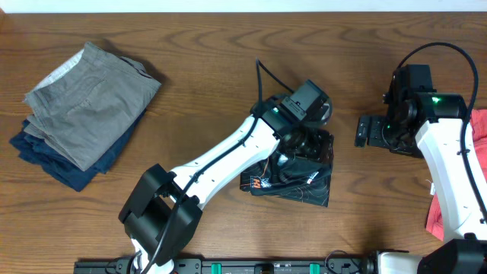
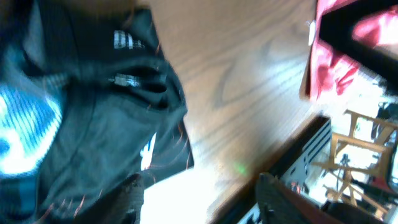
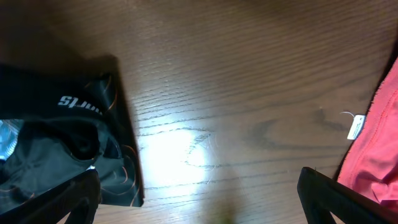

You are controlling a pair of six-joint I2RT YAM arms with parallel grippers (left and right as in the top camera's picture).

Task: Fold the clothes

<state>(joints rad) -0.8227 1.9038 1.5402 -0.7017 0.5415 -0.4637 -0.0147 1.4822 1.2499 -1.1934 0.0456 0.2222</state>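
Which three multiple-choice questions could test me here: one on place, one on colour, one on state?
1. Where on the brown wooden table does the folded black line-patterned sports jersey lie? A left edge; B middle, under the white left arm; C right edge.
2. What colour is the cloth garment at the table's right edge? A red; B green; C white.
3. How is the right hand? A shut on the jersey; B open, empty; C shut, empty.
Answers: B, overhead shows it centrally; A, it shows red; B, its fingers stand apart over bare wood.

Black jersey [image 1: 312, 183] with orange-white lines; red shirt [image 1: 479, 129]; grey and navy trousers [image 1: 87, 106].
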